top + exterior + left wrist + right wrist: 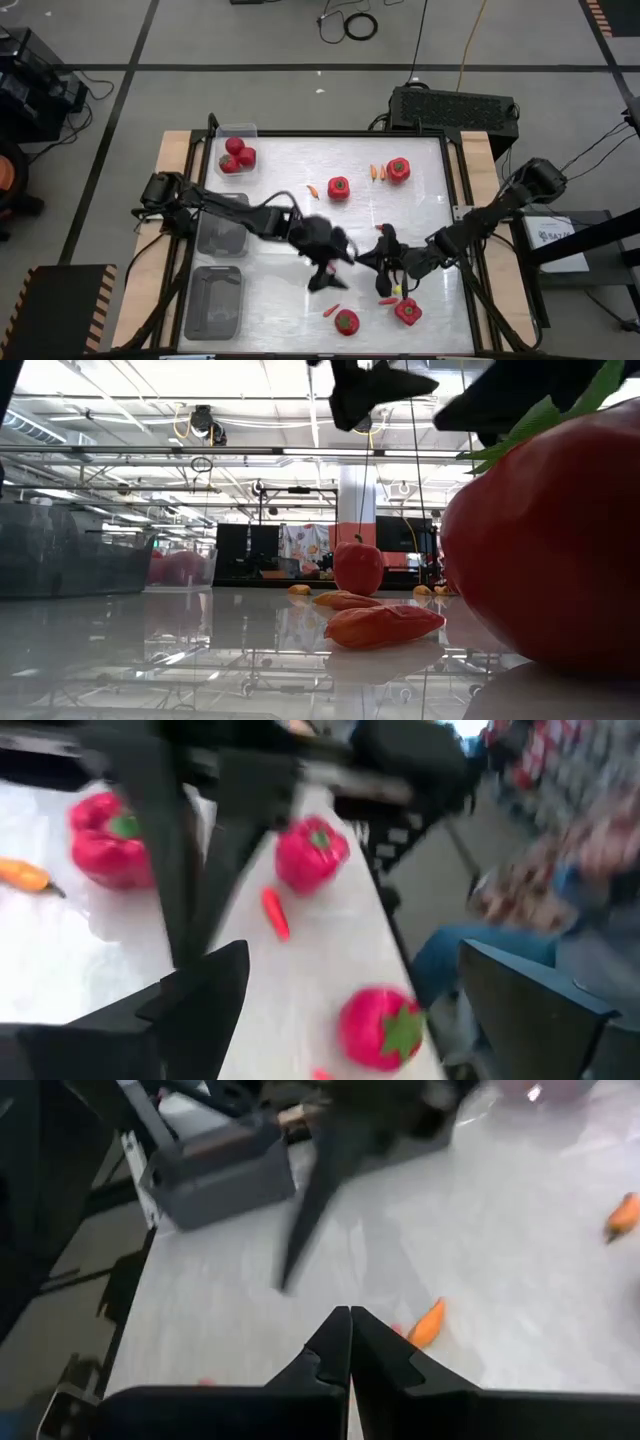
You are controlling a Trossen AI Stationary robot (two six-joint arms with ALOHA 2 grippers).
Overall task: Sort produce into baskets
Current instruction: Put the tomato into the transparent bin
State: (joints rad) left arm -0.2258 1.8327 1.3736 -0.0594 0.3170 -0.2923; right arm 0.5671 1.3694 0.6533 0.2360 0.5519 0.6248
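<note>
1. Containers first: the small clear plastic tray (237, 150) sits at the table's far left corner with three small round red tomatoes (238, 156) bunched inside it.
2. Down the left edge, two larger grey plastic trays: the nearer-to-centre grey tray (222, 236) is partly covered by the left arm, and nothing shows in it; the front grey tray (213, 301) holds no produce.
3. Loose on the glossy white table (420, 170): three lumpy red bell peppers with green stems and one round red tomato. One far-centre pepper (339, 187), one far-right pepper (399, 169), one front-centre tomato (346, 321) and one front-right pepper (407, 311).
4. Slim orange-red chili peppers, seven that I can count: a pair (377, 172) just beside the far-right pepper, one (312, 190) left of the far-centre pepper, one (331, 310) just beside the front-centre tomato, one (388, 299) near the front-right pepper, one at the right gripper's far side, one under the left gripper.
5. Left gripper (325, 272) hangs over mid-table with its fingers spread wide and nothing between them.
6. Right gripper (384, 262) is close beside it, fingertips pressed fully together, holding nothing; the wrist view shows a chili (428, 1322) lying just beyond its tips.
7. The two grippers crowd the middle of the table, above the front chilies, tomato and pepper.
8. A black box (453, 107) stands behind the table's far right edge.
</note>
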